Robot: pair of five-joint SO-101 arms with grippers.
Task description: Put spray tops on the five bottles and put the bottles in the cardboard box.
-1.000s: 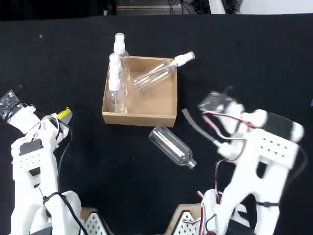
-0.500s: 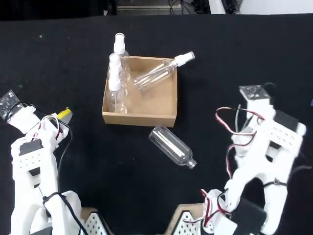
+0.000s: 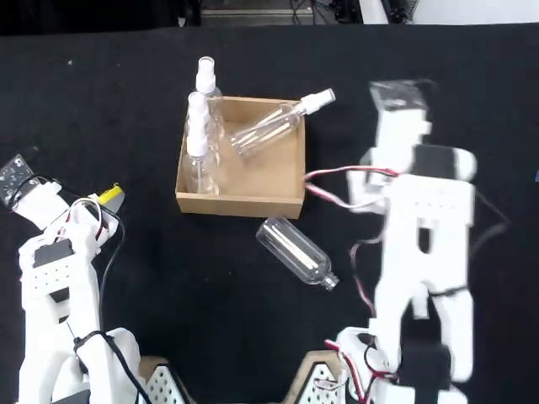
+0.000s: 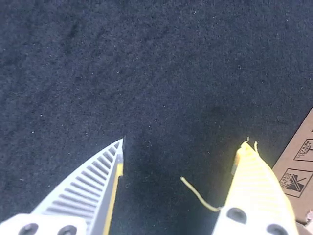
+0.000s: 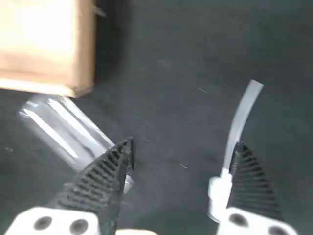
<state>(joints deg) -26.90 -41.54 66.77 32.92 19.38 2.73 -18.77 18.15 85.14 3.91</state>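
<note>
Spray top (image 5: 218, 193), white plastic with a long translucent dip tube, sits right against one black finger of your right gripper (image 5: 185, 144). Jaws are wide, with nothing between them. I can't tell whether the top hangs on that finger or lies on the black table cover (image 3: 152, 269) beneath it, so check that first.

Off the other finger is the uncapped clear plastic bottle (image 5: 63, 129), on its side on the cover, just beside the near wall of the shallow cardboard box (image 3: 240, 204). Its long axis runs diagonally: base toward the box, open neck away from it, toward the right arm's base. My read is that the tube has to go in along that line, or you stand the bottle up first.

Left gripper (image 4: 183, 143), yellow-tipped, is also wide and empty. It hovers over bare cover on the box's other side, well apart from the bottle. The right arm is clearly nearer.

At the box are three upright topped bottles (image 3: 199, 147) by one side wall. One slanted topped bottle (image 3: 268, 128) has its head over the far corner rim.
</note>
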